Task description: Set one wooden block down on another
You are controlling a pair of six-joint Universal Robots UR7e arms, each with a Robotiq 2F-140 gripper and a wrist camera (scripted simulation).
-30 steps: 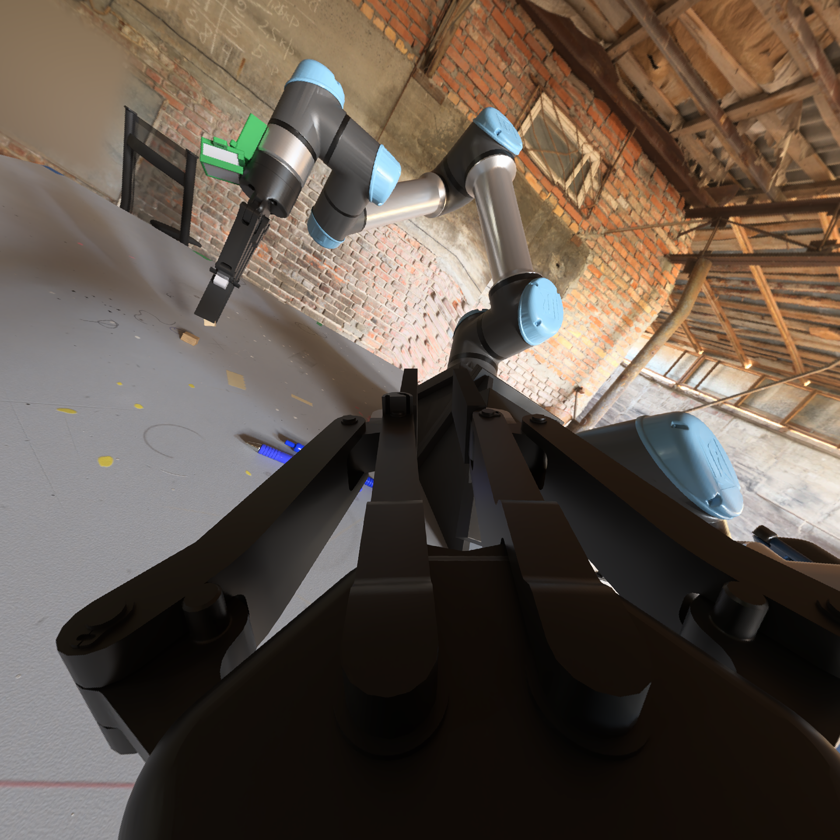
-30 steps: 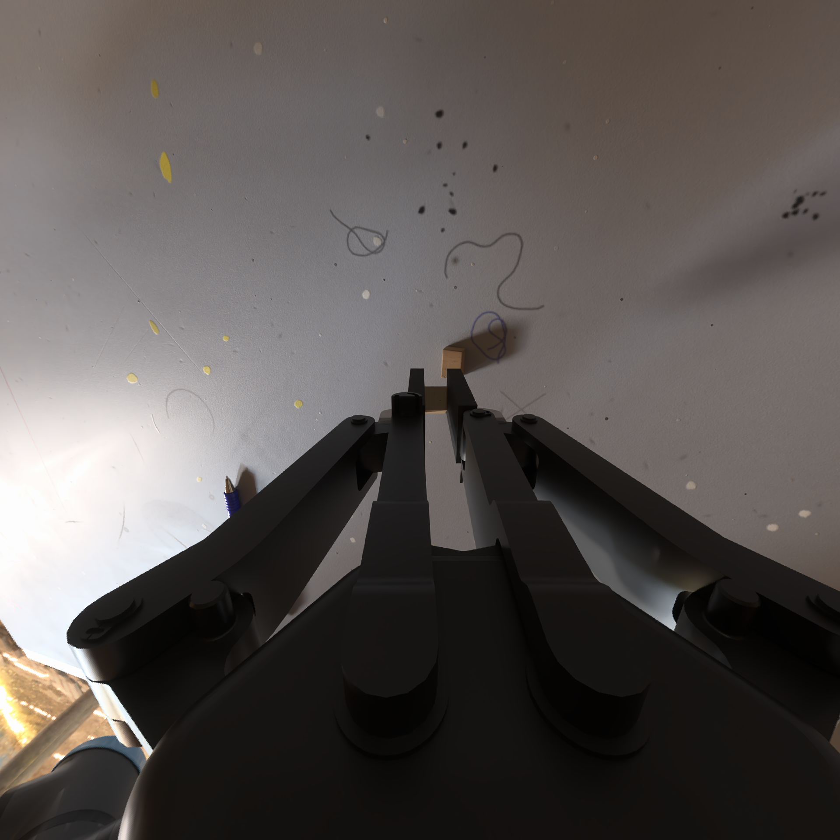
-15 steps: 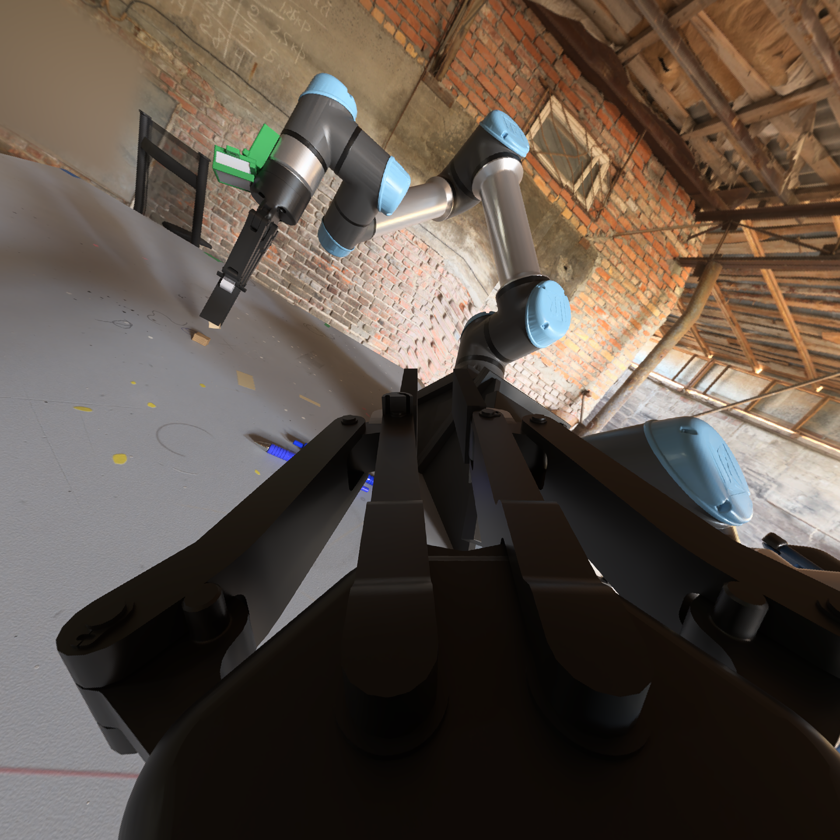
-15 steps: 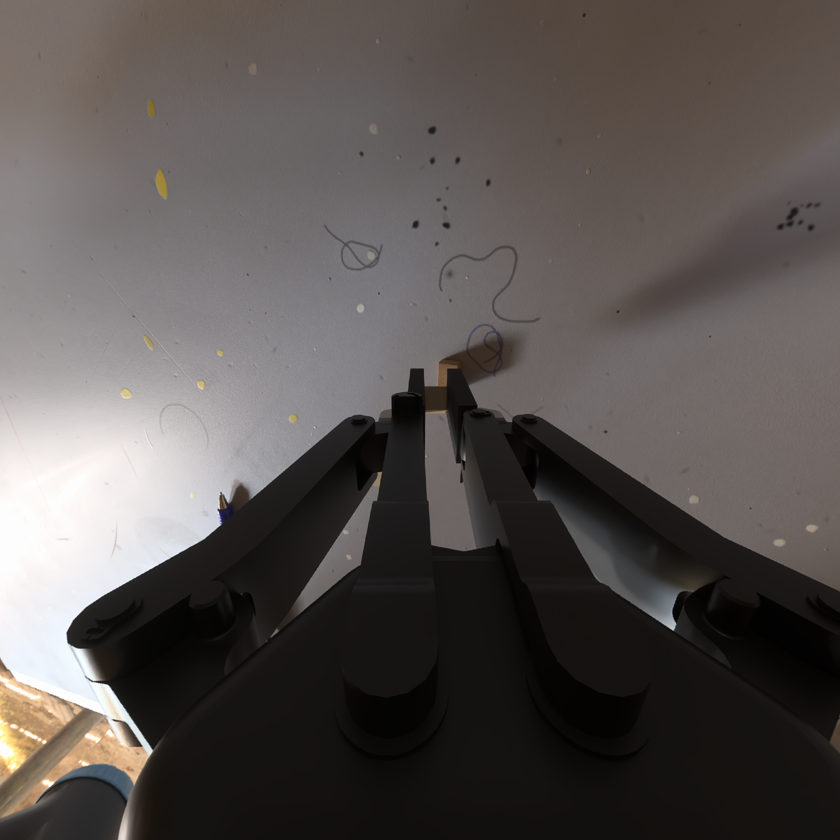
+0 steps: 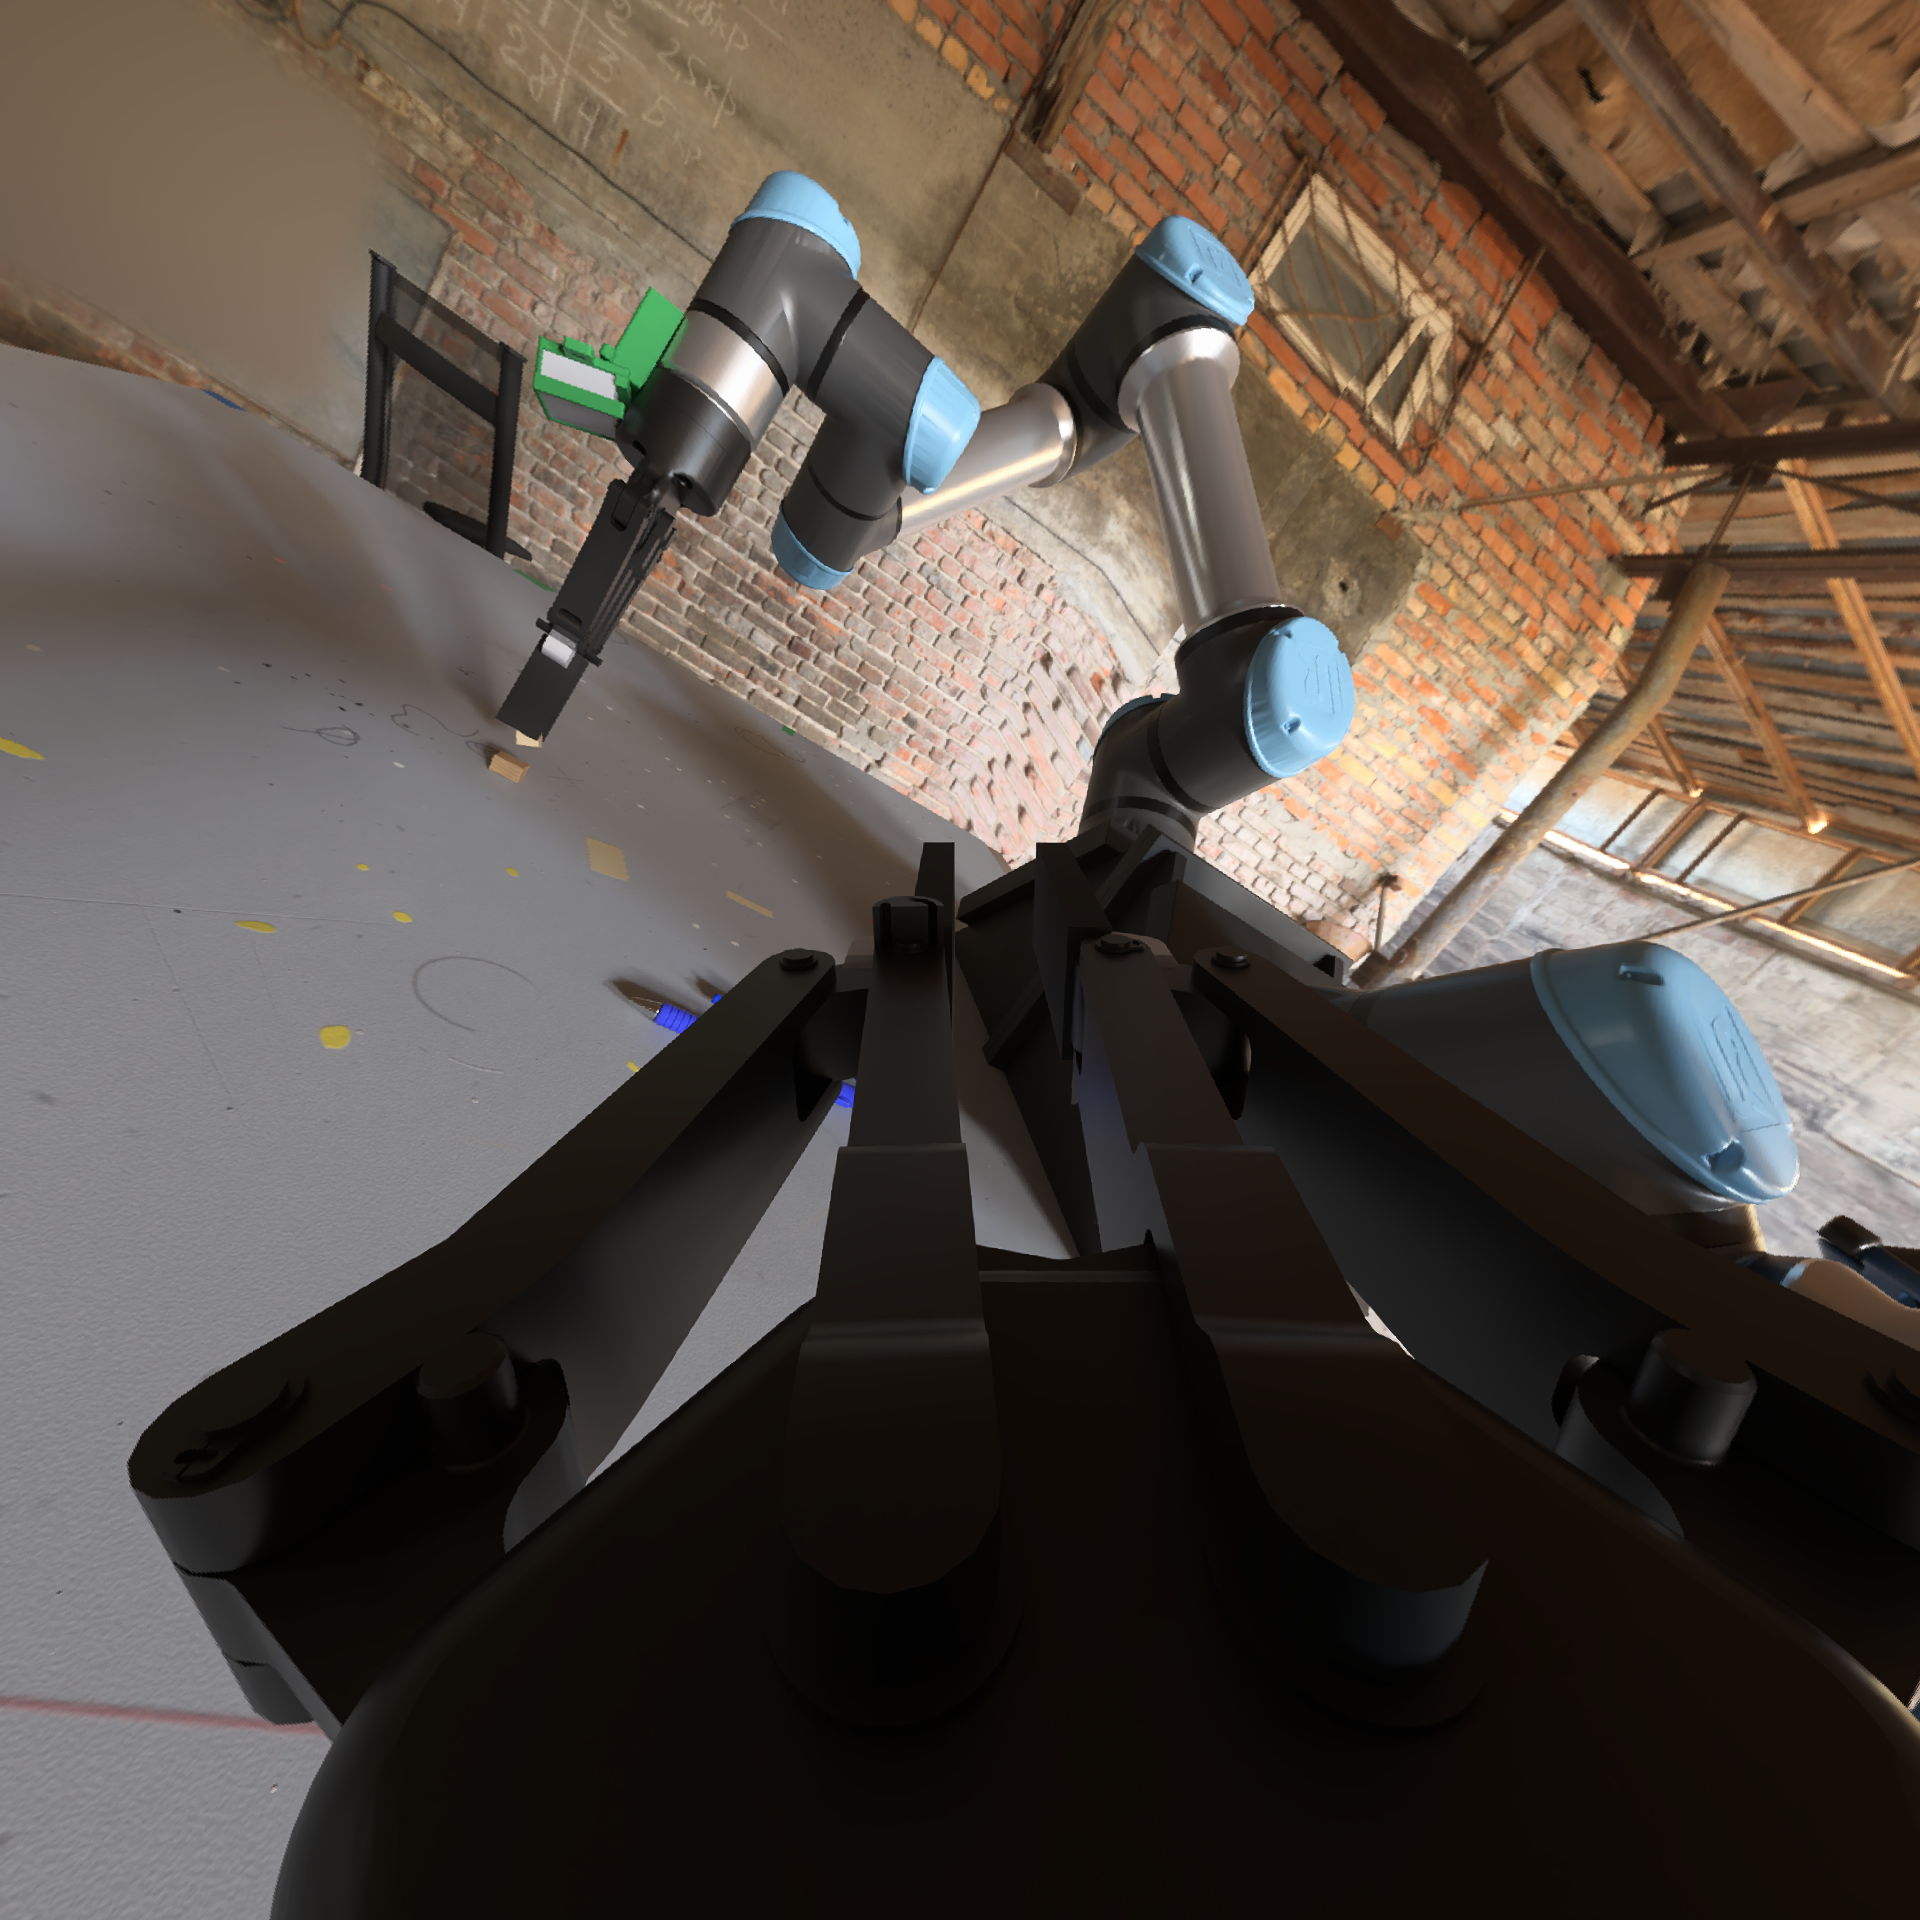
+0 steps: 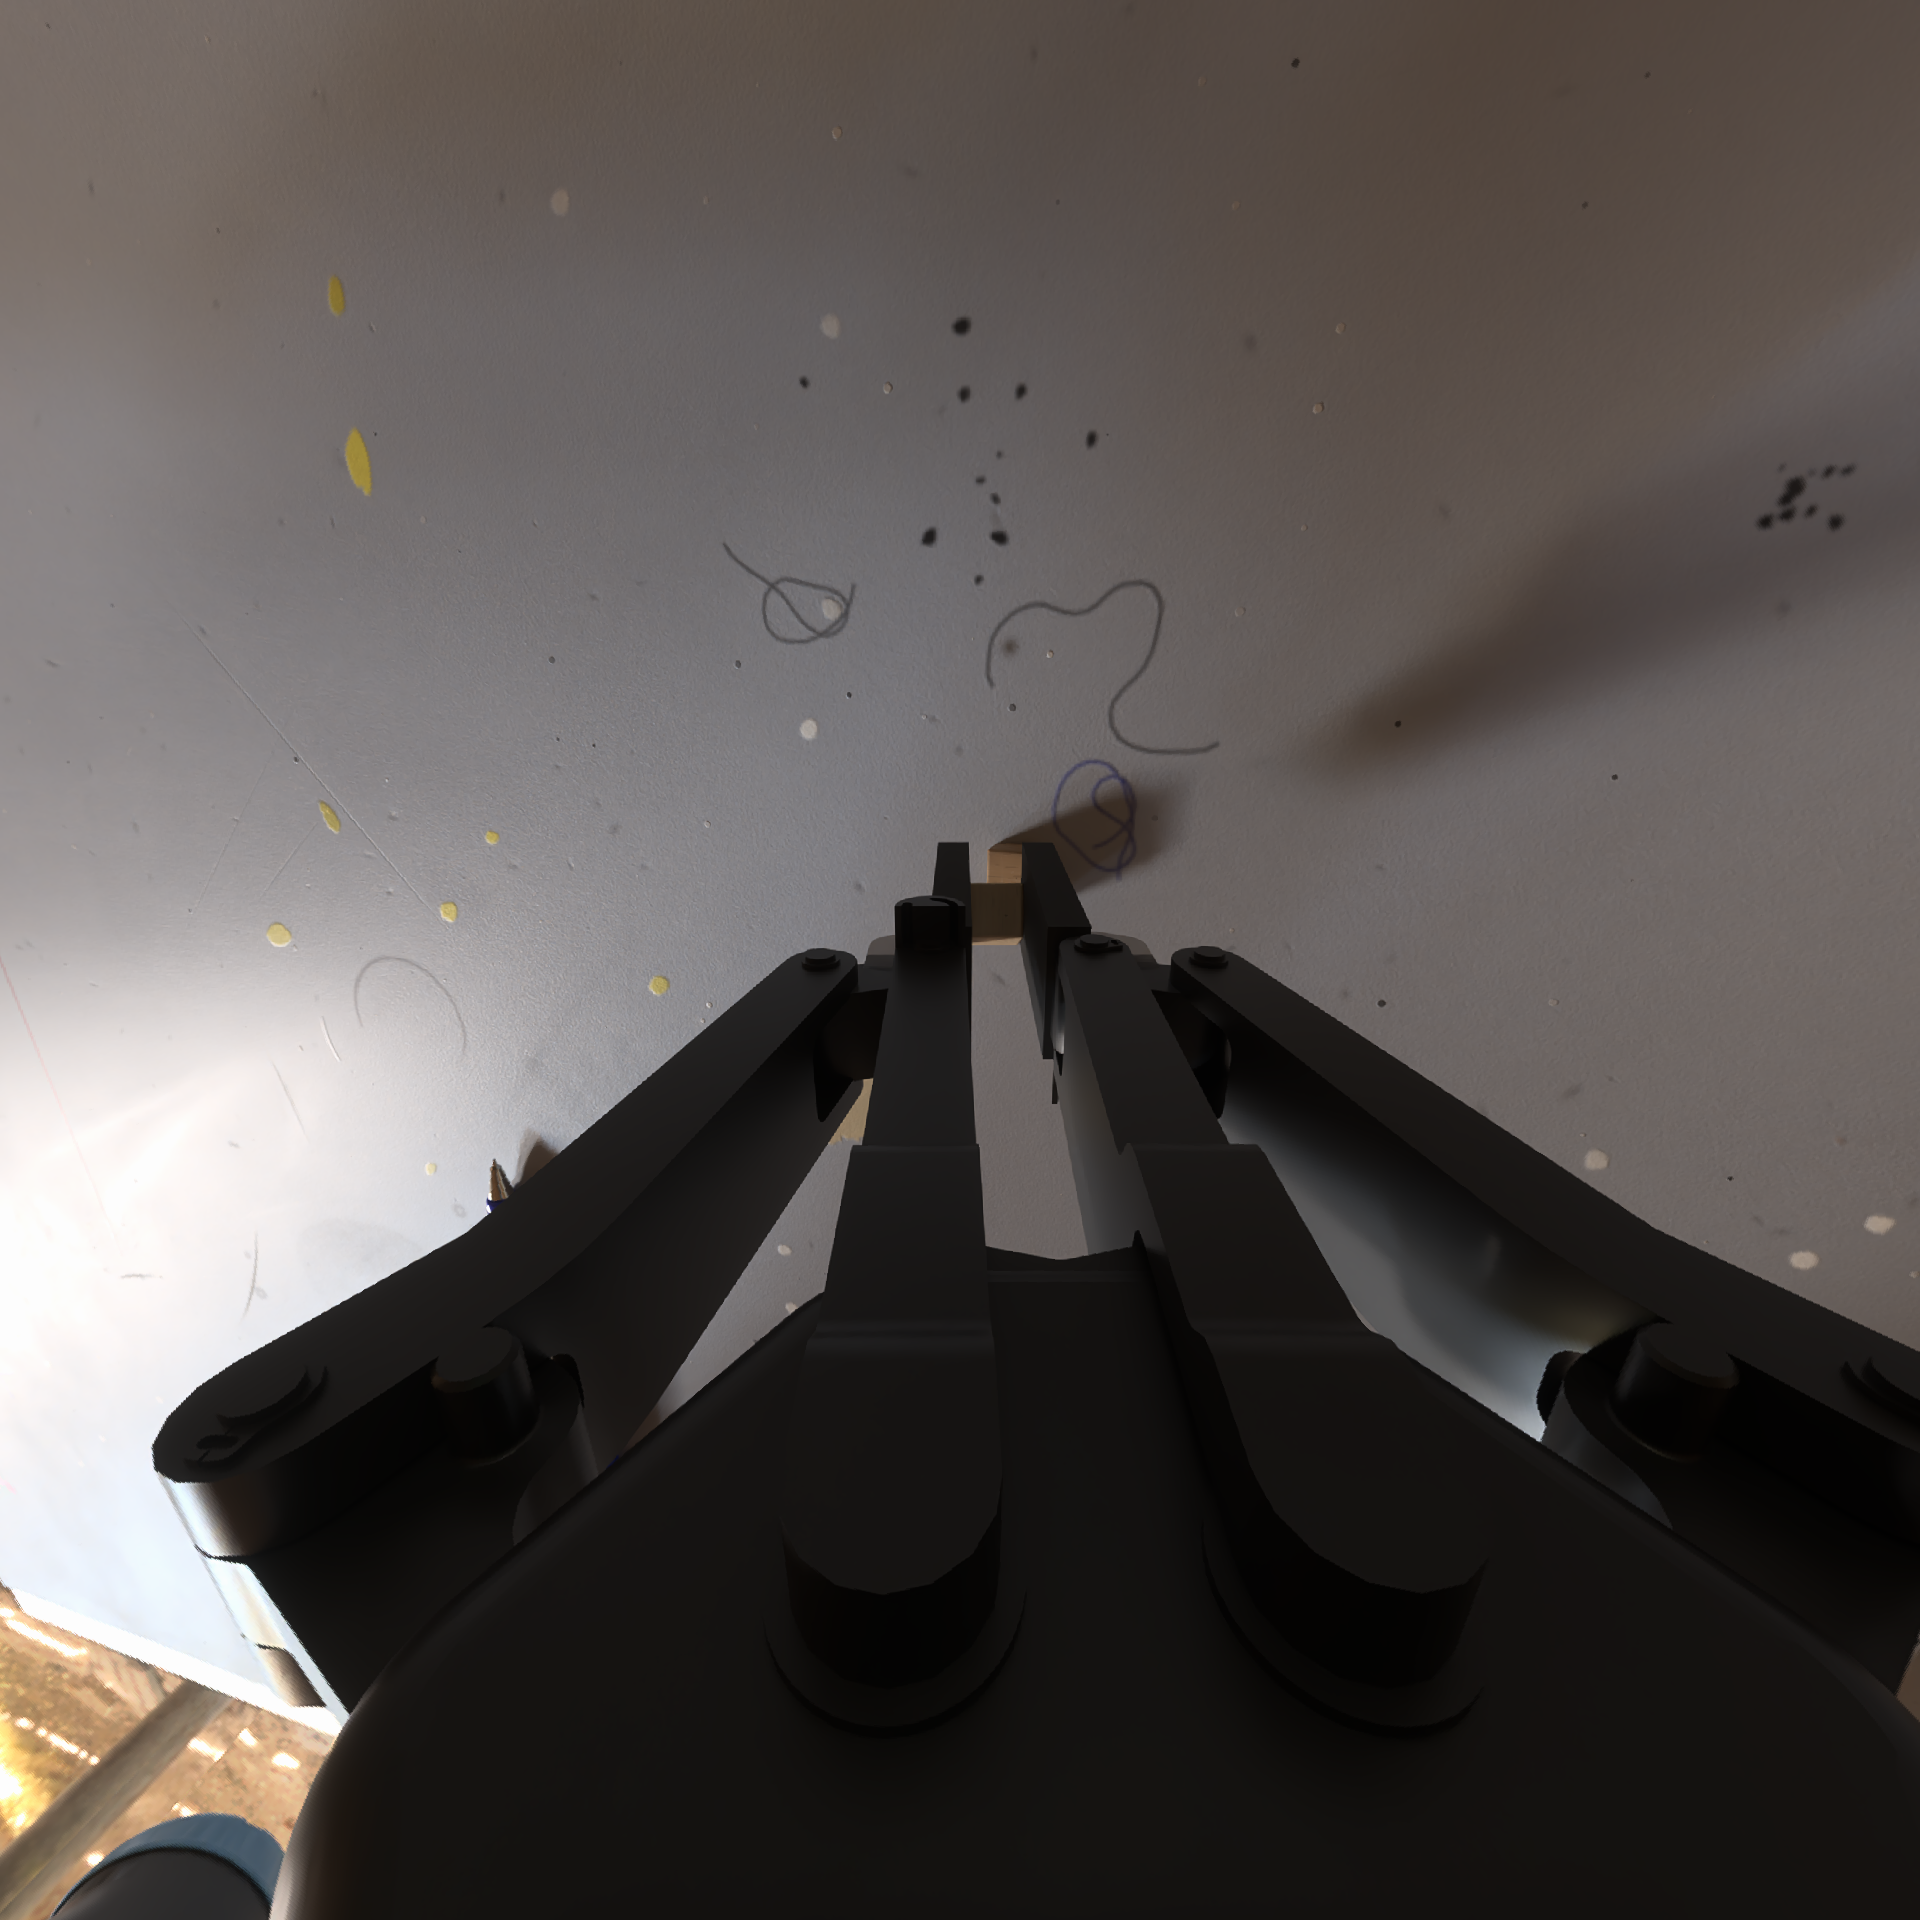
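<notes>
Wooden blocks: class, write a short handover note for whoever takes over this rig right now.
Left gripper: idle off to the side, jaws partly open, nothing seen between them.
Right gripper: shut on one wooden block, low over the table.
Second block: lies on the table right by the held one.
Done: pick-up.
Left: line up, lower the held block onto the second, release, withdraw.

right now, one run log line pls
right gripper: shut on wooden block | second wooden block: on table | left gripper: partly open, empty
</notes>
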